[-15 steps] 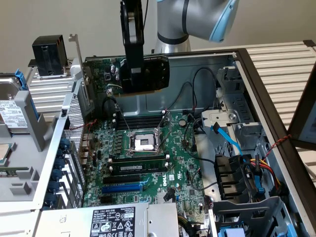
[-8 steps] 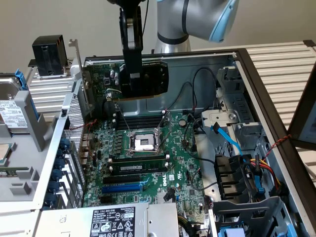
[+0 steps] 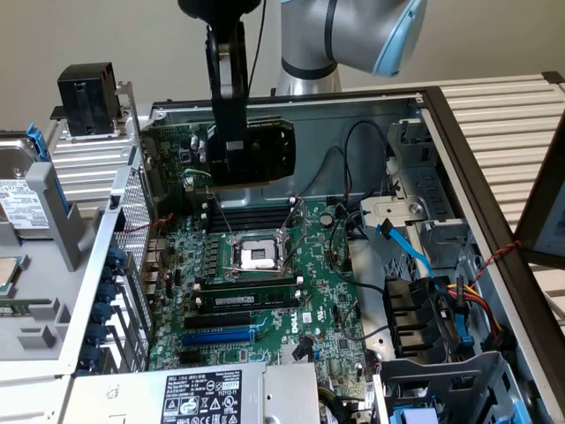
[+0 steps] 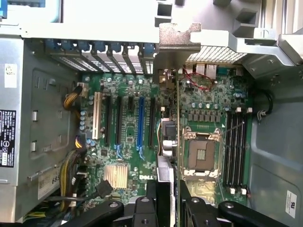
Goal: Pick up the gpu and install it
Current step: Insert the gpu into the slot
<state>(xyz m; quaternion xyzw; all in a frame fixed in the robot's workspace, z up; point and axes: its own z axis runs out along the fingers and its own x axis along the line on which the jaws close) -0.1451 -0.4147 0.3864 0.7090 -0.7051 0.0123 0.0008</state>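
GPU count is one: a single card hanging in the air over the one green motherboard inside the open case, its lower edge clear of the board. One gripper has its two fingers closed partway on the card's upper edge, pinching it. From the wrist view the card runs edge-on, with its one silver bracket at the slotted rear panel. Below lie one CPU socket, one blue slot and one white slot.
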